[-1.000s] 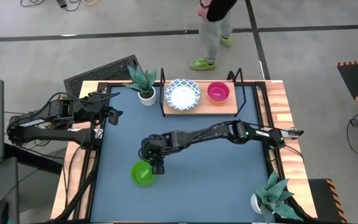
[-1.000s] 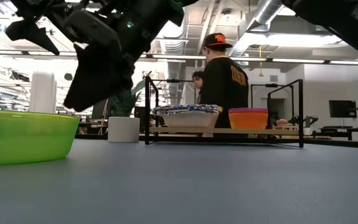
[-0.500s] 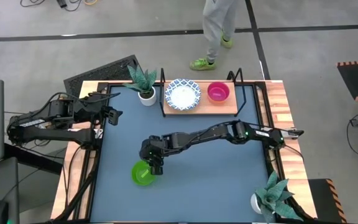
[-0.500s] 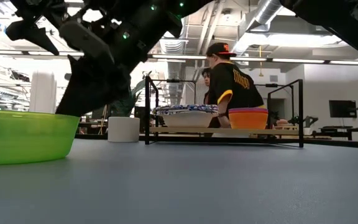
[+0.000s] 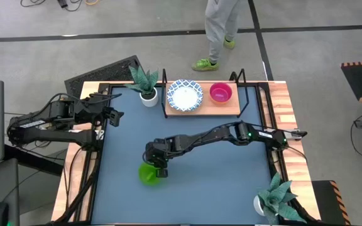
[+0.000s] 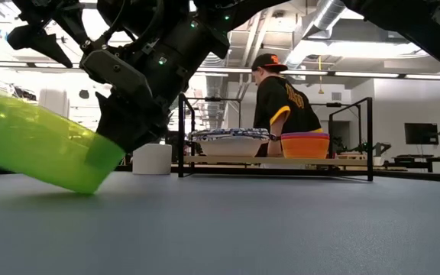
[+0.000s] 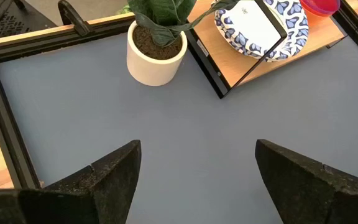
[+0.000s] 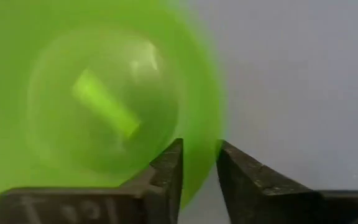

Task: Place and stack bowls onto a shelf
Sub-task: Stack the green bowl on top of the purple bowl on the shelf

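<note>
high view: right gripper (image 5: 160,169) clamped on green bowl (image 5: 148,173) rim, bowl tilted | left gripper (image 5: 114,115) fingers apart | shelf (image 5: 230,107): patterned bowl (image 5: 185,94), pink bowl (image 5: 220,93) | person (image 6: 285,103) behind table (image 5: 219,182)

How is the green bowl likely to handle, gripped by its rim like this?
The green bowl hangs tilted from a rim pinch by the right hand, so it is probably light and stiff. Its glossy wall looks slippery; it may swing or slip out.
</note>
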